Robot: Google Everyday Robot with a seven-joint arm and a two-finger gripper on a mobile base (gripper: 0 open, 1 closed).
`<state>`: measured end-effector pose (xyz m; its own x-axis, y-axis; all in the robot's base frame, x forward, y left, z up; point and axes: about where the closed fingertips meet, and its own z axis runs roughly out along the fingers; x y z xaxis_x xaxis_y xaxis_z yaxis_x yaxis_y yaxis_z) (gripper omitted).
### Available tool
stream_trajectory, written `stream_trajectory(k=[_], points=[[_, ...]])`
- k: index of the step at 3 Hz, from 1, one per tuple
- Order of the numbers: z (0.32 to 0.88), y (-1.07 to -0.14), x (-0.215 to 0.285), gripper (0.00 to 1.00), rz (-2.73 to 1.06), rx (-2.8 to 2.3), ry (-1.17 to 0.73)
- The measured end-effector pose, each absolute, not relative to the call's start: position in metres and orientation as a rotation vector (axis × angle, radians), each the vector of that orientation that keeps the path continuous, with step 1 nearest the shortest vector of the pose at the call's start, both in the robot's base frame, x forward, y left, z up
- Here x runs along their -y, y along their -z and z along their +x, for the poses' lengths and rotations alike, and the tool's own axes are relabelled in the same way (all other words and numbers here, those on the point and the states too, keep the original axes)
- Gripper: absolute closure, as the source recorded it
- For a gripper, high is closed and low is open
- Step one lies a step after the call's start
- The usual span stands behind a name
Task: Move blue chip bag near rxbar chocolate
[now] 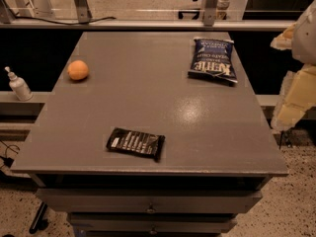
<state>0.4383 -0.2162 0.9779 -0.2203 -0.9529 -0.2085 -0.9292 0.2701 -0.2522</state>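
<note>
**Figure.** The blue chip bag [212,59] lay flat at the far right of the worktop [148,107], lettering upward. It was judged light, soft and crinkly, with slippery foil and brittle contents. A gentle pinch across a sealed end or side edge seemed the safest hold. The chocolate bar [135,142] lay near the front edge, well apart from the bag. An orange [78,69] sat at far left. The tool [295,95] hung beyond the worktop's right side; it was wide apart.
</note>
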Motion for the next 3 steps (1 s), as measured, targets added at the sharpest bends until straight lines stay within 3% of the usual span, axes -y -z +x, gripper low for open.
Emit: stream_trajectory(k=[2,3], points=[[0.462,-0.971,0.215,0.00,-1.676,-2.204,0.095],[0.508,-0.955,0.216,0.00,-1.582,-2.178,0.083]])
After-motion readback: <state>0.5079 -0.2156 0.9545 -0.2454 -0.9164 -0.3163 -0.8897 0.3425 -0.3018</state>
